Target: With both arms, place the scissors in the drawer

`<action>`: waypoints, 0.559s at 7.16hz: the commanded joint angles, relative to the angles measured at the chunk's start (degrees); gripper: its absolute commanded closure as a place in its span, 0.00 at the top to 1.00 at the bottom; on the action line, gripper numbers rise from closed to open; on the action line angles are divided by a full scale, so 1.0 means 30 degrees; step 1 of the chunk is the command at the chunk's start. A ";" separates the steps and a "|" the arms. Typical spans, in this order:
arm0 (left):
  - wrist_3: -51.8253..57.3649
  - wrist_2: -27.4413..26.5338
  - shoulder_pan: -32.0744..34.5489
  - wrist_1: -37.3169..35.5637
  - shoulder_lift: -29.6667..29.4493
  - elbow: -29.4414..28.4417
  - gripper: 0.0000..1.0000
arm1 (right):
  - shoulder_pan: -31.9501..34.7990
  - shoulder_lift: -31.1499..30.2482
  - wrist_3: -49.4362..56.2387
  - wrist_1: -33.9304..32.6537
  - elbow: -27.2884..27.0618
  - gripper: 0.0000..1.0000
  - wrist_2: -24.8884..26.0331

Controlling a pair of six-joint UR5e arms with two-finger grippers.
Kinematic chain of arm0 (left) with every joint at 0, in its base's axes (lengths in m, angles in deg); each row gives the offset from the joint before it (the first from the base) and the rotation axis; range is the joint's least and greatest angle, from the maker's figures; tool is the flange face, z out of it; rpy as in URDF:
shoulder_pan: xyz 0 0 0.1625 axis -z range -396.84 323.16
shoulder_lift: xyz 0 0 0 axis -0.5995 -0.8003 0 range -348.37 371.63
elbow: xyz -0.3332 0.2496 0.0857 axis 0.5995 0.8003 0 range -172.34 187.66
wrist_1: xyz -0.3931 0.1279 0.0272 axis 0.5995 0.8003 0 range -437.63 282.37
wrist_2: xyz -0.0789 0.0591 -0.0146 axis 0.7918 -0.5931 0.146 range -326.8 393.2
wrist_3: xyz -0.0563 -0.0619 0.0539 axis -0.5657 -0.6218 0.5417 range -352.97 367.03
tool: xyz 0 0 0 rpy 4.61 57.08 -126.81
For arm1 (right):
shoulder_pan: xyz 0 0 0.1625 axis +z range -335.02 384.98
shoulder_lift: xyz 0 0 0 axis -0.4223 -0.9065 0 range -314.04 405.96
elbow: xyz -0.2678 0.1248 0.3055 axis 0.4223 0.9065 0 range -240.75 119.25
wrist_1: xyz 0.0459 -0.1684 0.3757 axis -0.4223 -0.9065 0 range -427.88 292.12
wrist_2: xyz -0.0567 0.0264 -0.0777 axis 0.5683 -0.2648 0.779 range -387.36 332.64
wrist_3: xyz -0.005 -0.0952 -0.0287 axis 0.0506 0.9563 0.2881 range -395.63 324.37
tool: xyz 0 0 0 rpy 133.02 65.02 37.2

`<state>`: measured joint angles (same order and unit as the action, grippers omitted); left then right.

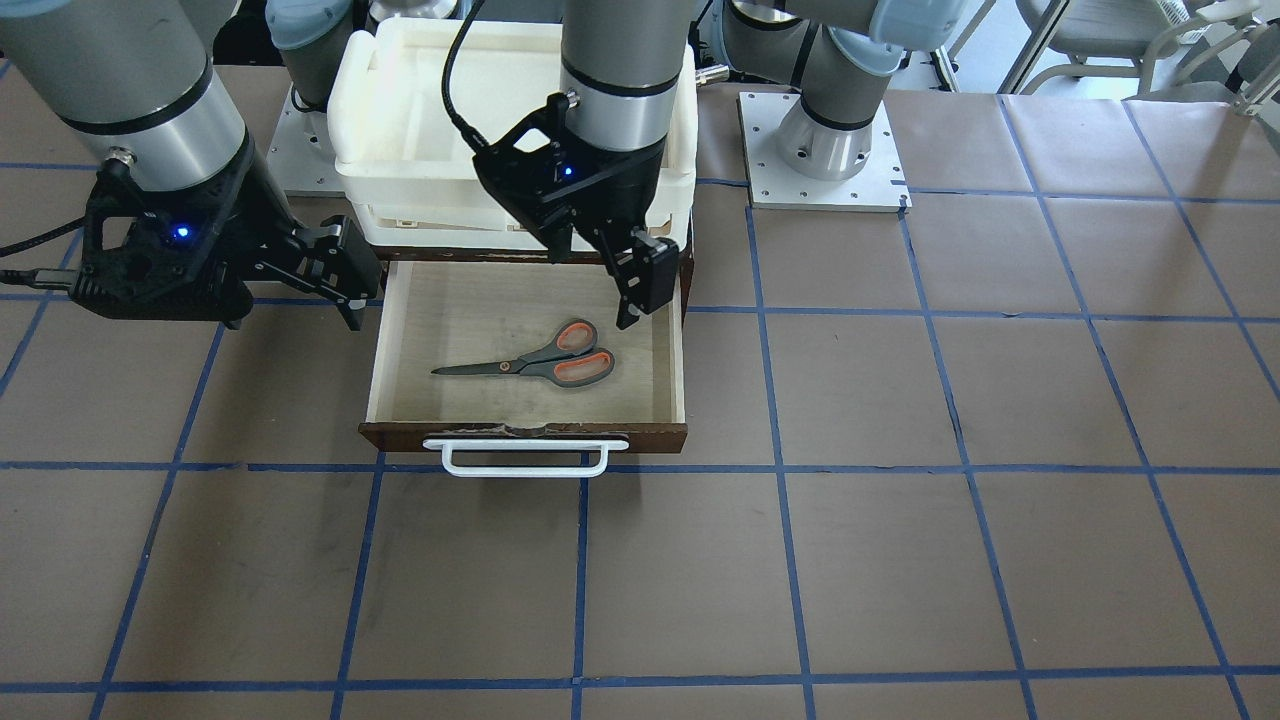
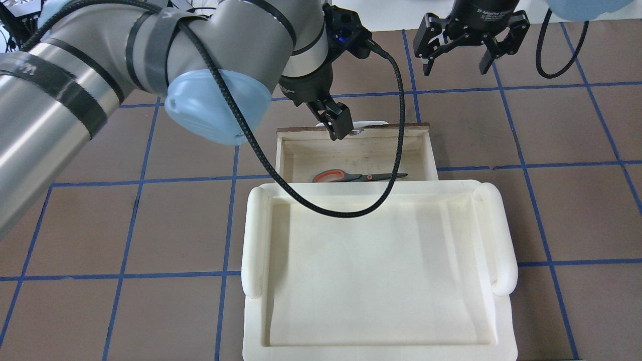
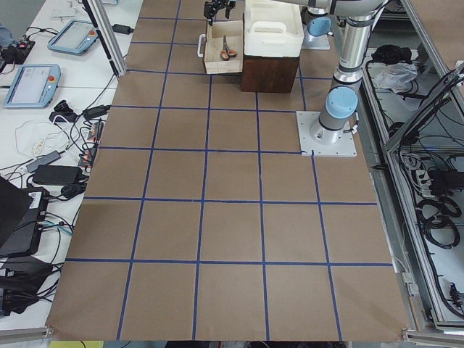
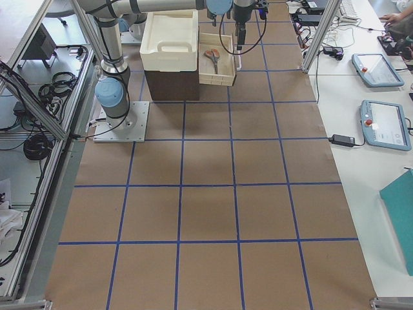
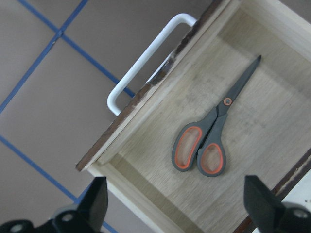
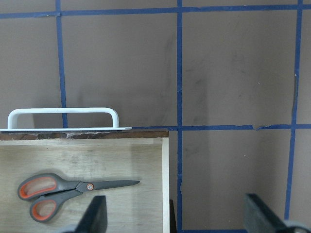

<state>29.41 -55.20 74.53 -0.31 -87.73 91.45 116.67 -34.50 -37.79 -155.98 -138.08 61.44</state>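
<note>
The scissors (image 1: 545, 362) lie flat and closed on the pale floor of the pulled-out drawer (image 1: 525, 435), free of both grippers. They also show in the overhead view (image 2: 351, 176), the left wrist view (image 5: 209, 141) and the right wrist view (image 6: 63, 188). My left gripper (image 1: 635, 290) hangs above the drawer, open and empty; its fingers (image 5: 97, 199) stand wide apart. My right gripper (image 1: 350, 275) is open and empty, beside the drawer and outside its side wall, over the table (image 2: 456, 69).
The cream-white foam tray (image 2: 376, 260) sits on top of the dark chest (image 3: 268, 72) behind the drawer. The white bar handle (image 1: 525, 455) sticks out from the drawer front. The left arm's black cable (image 2: 396, 125) loops over the drawer. The table has brown paper with blue tape lines.
</note>
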 commanded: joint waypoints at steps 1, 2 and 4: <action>-0.3727 -0.0387 -0.2306 0.0590 0.1768 0.0340 1.00 | 0.0023 -0.0018 -0.0072 0.0188 -0.0002 1.00 0.0139; -0.4147 -0.1026 -0.2928 0.2711 0.2558 0.0140 1.00 | 0.0023 -0.0018 -0.0101 0.0102 -0.0002 1.00 0.0168; -0.7974 -0.2024 -0.3197 0.5325 0.3967 0.0342 1.00 | 0.0052 -0.0047 -0.0131 0.0044 -0.0002 1.00 0.1914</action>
<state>11.41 -59.46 65.67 10.64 -78.20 92.24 116.76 -34.59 -38.14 -155.67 -138.09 63.90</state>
